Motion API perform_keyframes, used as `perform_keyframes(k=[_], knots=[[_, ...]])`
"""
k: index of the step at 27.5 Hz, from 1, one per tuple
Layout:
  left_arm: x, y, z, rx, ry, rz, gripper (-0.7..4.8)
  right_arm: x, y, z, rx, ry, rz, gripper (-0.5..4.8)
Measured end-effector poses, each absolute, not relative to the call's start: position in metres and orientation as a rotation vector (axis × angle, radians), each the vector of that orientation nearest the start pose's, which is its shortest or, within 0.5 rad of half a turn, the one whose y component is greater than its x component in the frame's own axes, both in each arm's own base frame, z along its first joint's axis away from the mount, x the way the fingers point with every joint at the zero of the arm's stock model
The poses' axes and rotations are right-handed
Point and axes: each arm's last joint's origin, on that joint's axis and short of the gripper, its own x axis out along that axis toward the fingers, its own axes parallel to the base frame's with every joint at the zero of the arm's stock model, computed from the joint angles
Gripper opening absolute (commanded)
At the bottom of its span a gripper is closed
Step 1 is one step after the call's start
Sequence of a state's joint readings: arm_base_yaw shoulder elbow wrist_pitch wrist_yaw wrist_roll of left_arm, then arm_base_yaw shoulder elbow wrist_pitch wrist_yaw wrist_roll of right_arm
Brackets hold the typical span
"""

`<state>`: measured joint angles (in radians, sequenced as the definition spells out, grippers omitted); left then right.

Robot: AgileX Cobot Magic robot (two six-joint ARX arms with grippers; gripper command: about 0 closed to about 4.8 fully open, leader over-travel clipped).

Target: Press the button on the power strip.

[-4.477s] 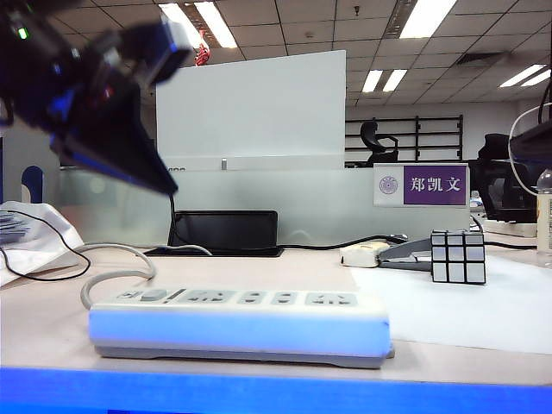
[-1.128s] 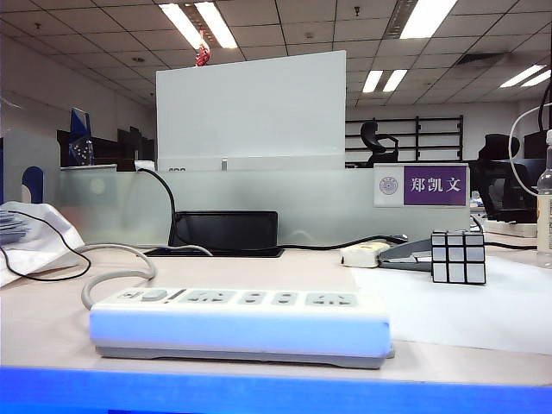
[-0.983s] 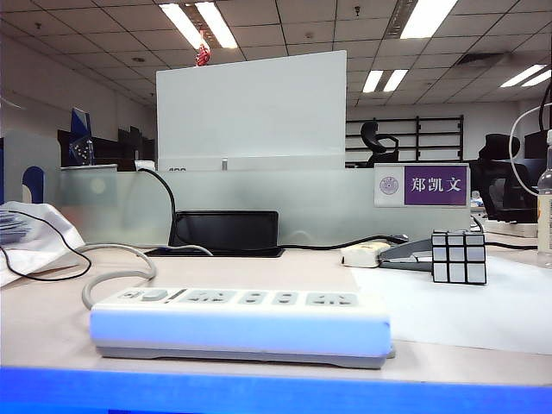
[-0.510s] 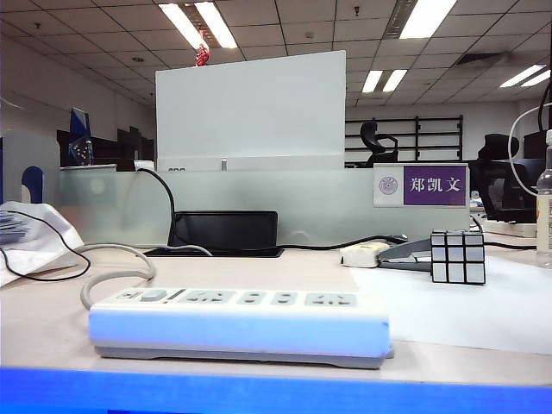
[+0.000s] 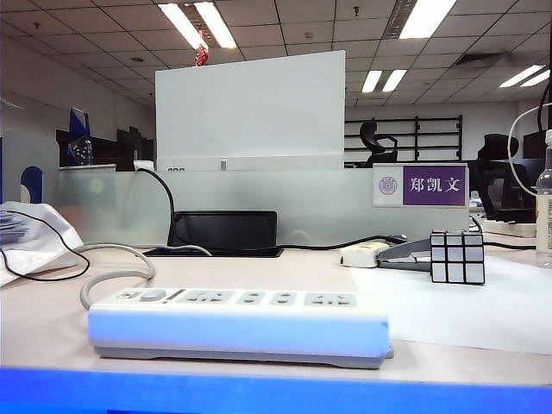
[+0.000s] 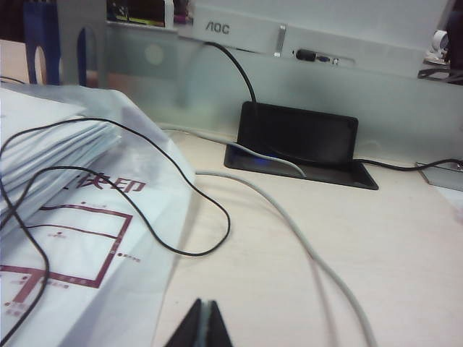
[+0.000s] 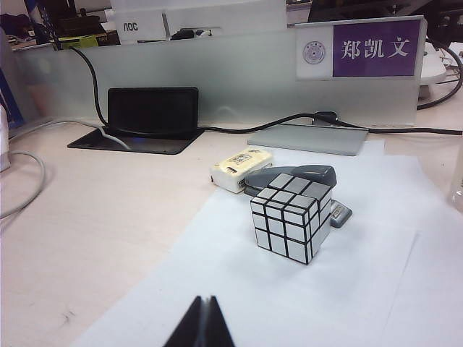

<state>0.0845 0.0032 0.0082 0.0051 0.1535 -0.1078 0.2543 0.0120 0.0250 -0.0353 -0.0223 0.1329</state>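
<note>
neither arm is seen in the exterior view. the left gripper [image 6: 203, 325] is cut off at the frame edge, tips pressed together and holding nothing, above bare desk beside a grey cord [image 6: 304, 246]. the right gripper [image 7: 203, 323] is likewise closed and empty, over white paper [image 7: 347, 289] near a mirrored cube [image 7: 291, 215]. the white plastic power strip [image 5: 241, 323] lies at the desk front; its oval grey button [image 5: 153, 295] sits at the cord end.
</note>
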Motion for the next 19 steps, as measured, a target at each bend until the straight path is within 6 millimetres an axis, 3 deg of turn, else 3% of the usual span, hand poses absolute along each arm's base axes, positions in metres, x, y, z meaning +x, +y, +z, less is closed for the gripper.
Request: perform_keyframes(k=[10,19], knots=[[0.0971,0.0068,0.1664,-0.109,-0.011,0.035,-0.05,0.0936,0.0250,0.1677,0.129,0.041,0.275,0.00],[0.0973,0.0041,0.1658,-0.105,-0.003,0.014,-0.05,0.0936,0.0250,0.1677,0.129,0.041,0.275,0.00]])
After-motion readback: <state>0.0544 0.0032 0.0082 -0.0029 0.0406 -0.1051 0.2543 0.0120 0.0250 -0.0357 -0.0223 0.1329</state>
